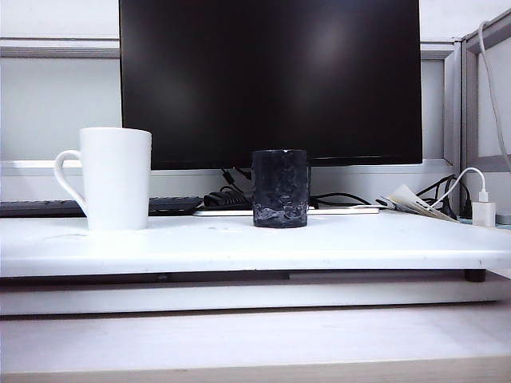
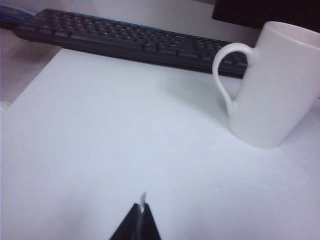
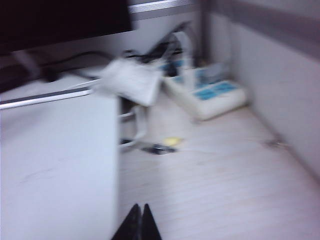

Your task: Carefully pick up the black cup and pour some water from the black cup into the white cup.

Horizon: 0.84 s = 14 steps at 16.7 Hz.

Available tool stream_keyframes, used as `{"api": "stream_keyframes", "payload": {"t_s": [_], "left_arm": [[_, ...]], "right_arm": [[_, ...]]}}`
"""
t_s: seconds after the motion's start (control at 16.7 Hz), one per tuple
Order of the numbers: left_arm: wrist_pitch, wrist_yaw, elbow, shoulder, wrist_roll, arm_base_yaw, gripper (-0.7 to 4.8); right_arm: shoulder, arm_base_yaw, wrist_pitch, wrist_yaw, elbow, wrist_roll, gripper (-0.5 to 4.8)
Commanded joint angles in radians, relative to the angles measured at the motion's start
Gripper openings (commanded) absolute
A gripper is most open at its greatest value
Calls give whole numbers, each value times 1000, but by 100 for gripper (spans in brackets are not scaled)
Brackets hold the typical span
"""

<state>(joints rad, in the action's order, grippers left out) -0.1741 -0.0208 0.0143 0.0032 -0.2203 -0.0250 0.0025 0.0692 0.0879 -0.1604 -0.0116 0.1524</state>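
1. Currently the white cup (image 1: 116, 178) stands upright on the left part of the white board (image 1: 255, 243), handle pointing left, near the board's far edge.
2. The black cup (image 1: 279, 188) stands upright about mid-board, well apart from the white cup, with bare surface between them and to its right.
3. Left gripper (image 2: 142, 210): tips pressed together, holding nothing, low over the bare board on the near-left side. The white cup (image 2: 275, 85) is ahead and to its right; a dark keyboard (image 2: 125, 40) lies past the board's far edge.
4. Right gripper (image 3: 141, 212): tips closed, empty, at the board's right edge (image 3: 118, 165) over the lower wooden desk (image 3: 220, 185). View blurred.
5. Beyond the right edge: a power strip (image 3: 207, 95), cables and folded paper (image 3: 130, 80).
6. A monitor (image 1: 270, 80) stands behind both cups.
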Motion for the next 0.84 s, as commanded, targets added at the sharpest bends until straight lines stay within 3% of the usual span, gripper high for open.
{"api": "stream_keyframes", "payload": {"t_s": [0.06, 0.66, 0.84], "left_arm": [[-5, 0, -5, 0, 3, 5, -5], [-5, -2, -5, 0, 3, 5, -5], [-5, -2, -5, 0, 3, 5, -5]], "right_arm": [[0, -33, -14, 1, 7, 1, -4], [0, -34, -23, 11, 7, 1, -4], [0, -34, -60, 87, 7, 2, -4]]}}
